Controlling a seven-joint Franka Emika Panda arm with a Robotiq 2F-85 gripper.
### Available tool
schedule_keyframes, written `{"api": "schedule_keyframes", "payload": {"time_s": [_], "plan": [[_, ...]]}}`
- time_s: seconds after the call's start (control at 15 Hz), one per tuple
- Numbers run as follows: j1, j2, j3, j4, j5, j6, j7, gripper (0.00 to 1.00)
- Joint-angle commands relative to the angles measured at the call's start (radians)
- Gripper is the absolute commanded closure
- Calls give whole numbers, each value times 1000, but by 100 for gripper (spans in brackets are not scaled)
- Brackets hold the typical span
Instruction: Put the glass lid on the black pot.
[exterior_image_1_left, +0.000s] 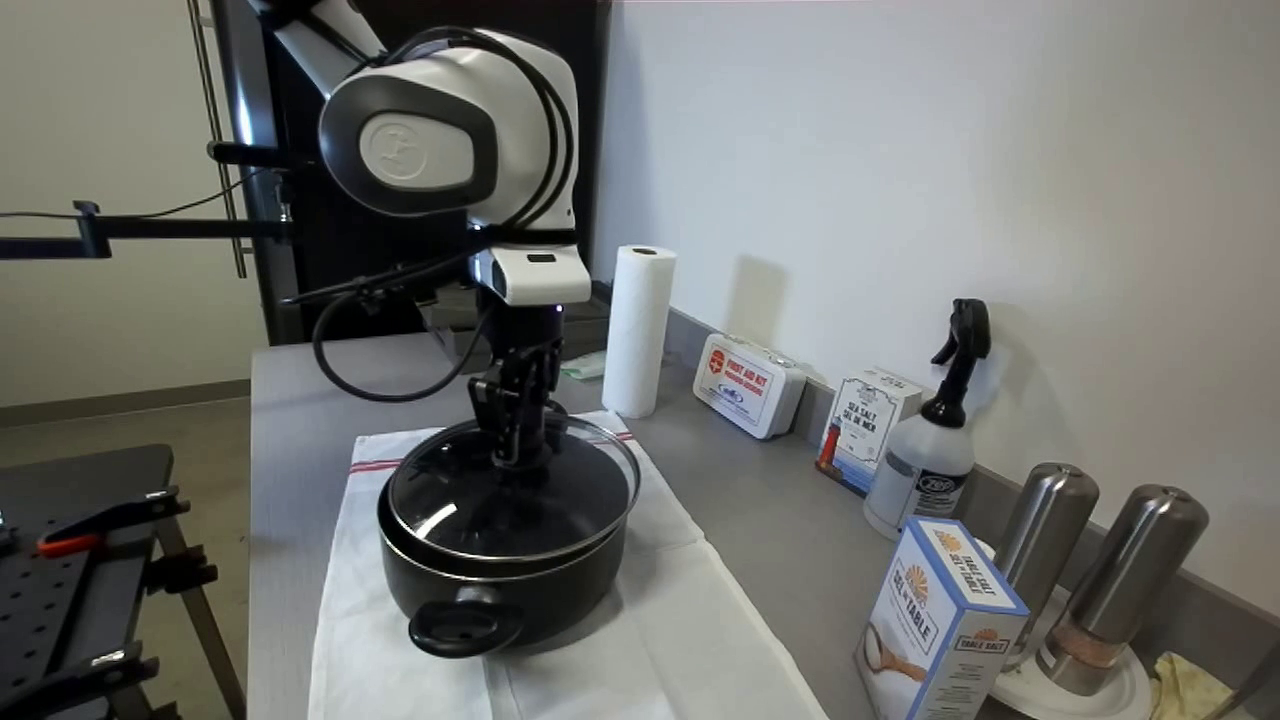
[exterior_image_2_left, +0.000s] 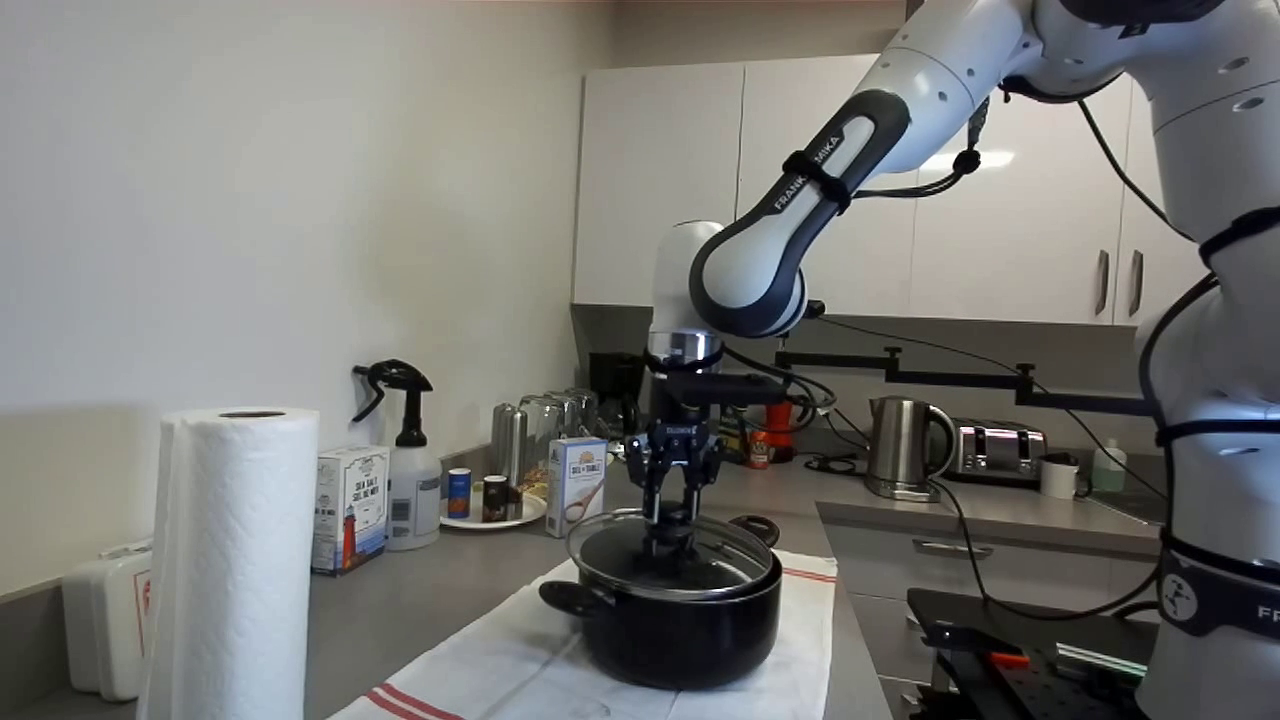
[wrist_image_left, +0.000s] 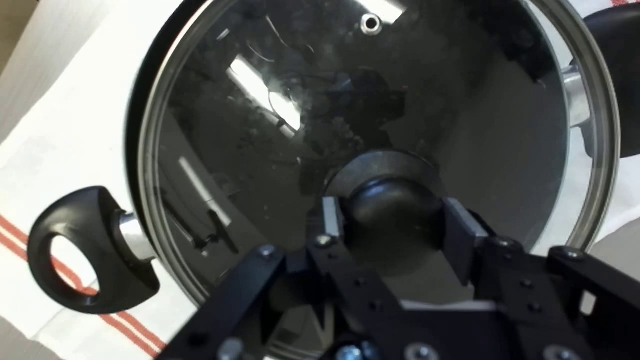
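The black pot (exterior_image_1_left: 560, 610) stands on a white cloth and also shows in an exterior view (exterior_image_2_left: 690, 645). The round glass lid (exterior_image_1_left: 592, 480) with its metal rim lies over the pot's mouth, slightly off centre and tilted, its rim overhanging one side. In the wrist view the glass lid (wrist_image_left: 240, 165) covers most of the pot, and a strip of the pot's rim shows at the left. My gripper (wrist_image_left: 392, 215) has its fingers on both sides of the dark knob, closed against it. In both exterior views the gripper (exterior_image_1_left: 520, 455) (exterior_image_2_left: 670, 530) points straight down at the lid's centre.
The white cloth (exterior_image_1_left: 600, 665) with red stripes lies under the pot. A paper towel roll (exterior_image_1_left: 640, 330), first aid kit (exterior_image_1_left: 745, 385), spray bottle (exterior_image_1_left: 920, 470), salt boxes (exterior_image_1_left: 930, 620) and steel grinders (exterior_image_1_left: 1125, 580) stand along the wall. A kettle (exterior_image_2_left: 900, 450) stands farther back.
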Motion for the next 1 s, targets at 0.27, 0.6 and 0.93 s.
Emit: {"api": "schedule_keyframes", "payload": {"time_s": [0.27, 0.6, 0.93], "plan": [[4, -5, -19, -27, 60, 53, -20, 75], [0, -22, -31, -47, 67, 66, -18, 75], [2, -48, -30, -74, 76, 67, -19, 75]]}}
